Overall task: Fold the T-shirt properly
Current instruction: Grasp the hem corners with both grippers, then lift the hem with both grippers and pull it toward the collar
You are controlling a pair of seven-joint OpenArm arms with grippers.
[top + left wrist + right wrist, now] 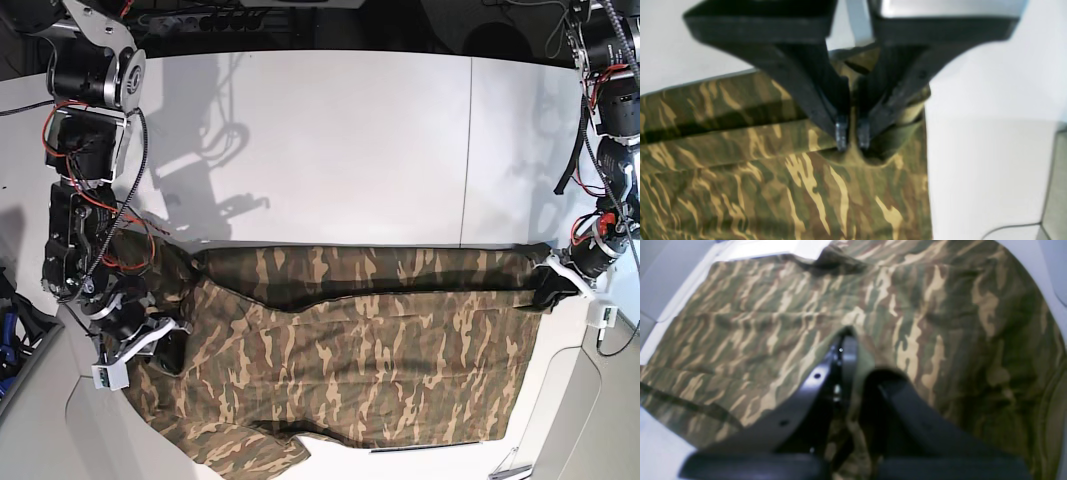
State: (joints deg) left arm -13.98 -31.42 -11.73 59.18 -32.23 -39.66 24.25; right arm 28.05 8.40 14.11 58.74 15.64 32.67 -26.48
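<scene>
The T-shirt (340,370), in brown, tan and dark olive camouflage, lies spread across the near part of the white table (330,150), covering most of its width; the far half of the table beyond the shirt is bare surface. A band of the cloth along the shirt's far edge is turned over onto the body of the garment, forming a long doubled strip with a dark shadowed crease beneath it, running from one side of the shirt to the other. The left gripper (852,141) sits at the shirt's corner on the base view's right, at the end of that folded strip; its black fingers are drawn nearly together, pinching a small ridge of camouflage fabric between the tips, with more cloth bunched up just behind them. The right gripper (853,340) is at the opposite end of the shirt, on the base view's left, clenched on the cloth: fabric is drawn up between its two dark fingers and drapes over them, hiding the tips in part. Around this gripper the shirt is rumpled and lifted, whereas the middle of the shirt lies fairly flat. The near hem of the shirt reaches close to the table's front edge, and one corner there is wrinkled. The collar cannot be made out in any view.
</scene>
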